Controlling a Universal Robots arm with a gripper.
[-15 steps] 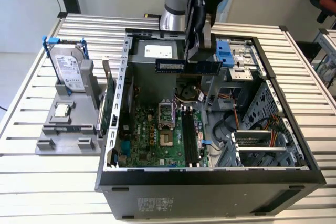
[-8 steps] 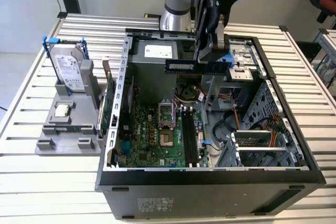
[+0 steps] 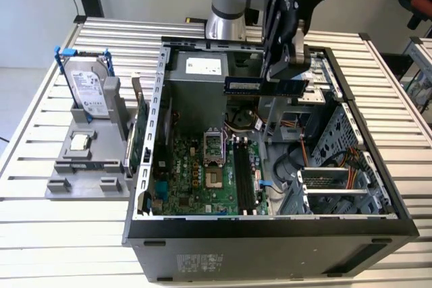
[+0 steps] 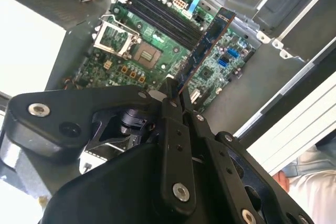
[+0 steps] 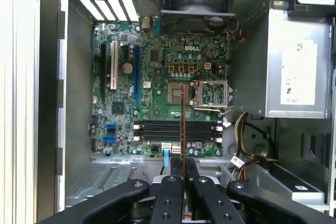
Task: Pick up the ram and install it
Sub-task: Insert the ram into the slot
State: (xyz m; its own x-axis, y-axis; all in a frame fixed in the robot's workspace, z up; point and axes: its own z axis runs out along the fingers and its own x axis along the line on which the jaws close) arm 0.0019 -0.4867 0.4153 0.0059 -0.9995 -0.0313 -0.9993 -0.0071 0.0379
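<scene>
The ram (image 3: 260, 86), a long thin dark stick, hangs level above the open computer case (image 3: 145, 166), over its rear half. My gripper (image 3: 290, 80) is shut on the stick's middle. In the second wrist view the ram (image 4: 207, 45) reaches out from the gripper (image 4: 176, 98) over the green motherboard (image 4: 152, 72). The first wrist view shows the ram (image 5: 182, 124) edge-on, held in the gripper (image 5: 182, 170) and crossing above the black memory slots (image 5: 157, 129). These memory slots (image 3: 244, 177) lie well below the stick, apart from it.
At the exterior view's left, a silver hard drive in a blue frame (image 3: 91, 85) stands on a grey fixture (image 3: 88, 173), with a green expansion card (image 3: 140, 133) upright beside it. Inside the case are the power supply (image 5: 299, 72), a drive cage (image 3: 337, 183) and loose cables (image 5: 247, 158).
</scene>
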